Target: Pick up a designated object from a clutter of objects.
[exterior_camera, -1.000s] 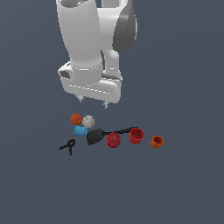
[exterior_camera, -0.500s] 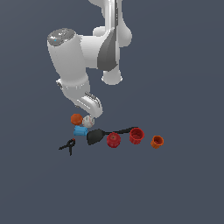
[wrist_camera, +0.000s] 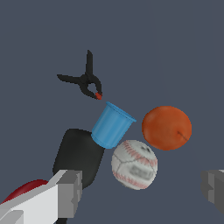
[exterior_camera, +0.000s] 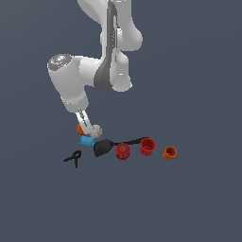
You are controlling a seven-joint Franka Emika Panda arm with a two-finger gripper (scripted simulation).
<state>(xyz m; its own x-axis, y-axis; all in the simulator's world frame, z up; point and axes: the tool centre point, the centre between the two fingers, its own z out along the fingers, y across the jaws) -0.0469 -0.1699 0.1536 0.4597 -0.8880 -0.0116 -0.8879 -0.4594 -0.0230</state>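
Note:
The designated object, a smooth orange-brown ball (wrist_camera: 166, 127), lies at the clutter's edge (exterior_camera: 79, 128), beside a white ball with red stitching (wrist_camera: 134, 164) (exterior_camera: 96, 131). A blue cylinder (wrist_camera: 111, 125) (exterior_camera: 86, 141) touches the white ball. My gripper (exterior_camera: 85, 125) hangs just above the two balls. In the wrist view my gripper (wrist_camera: 141, 185) is open, its grey fingers (wrist_camera: 70, 191) spread wide with nothing held. The orange ball sits ahead of the gap, toward one finger's side.
A black spatula (exterior_camera: 103, 147) lies with its handle toward the exterior view's right. Past it stand a red apple, a red cup and an orange cup (exterior_camera: 169, 153). A black clamp (exterior_camera: 73, 158) (wrist_camera: 85, 81) lies apart from the blue cylinder.
The arm has swung toward the exterior view's left and come down, bringing the gripper from well above the clutter to just over the orange and white balls. No object has moved.

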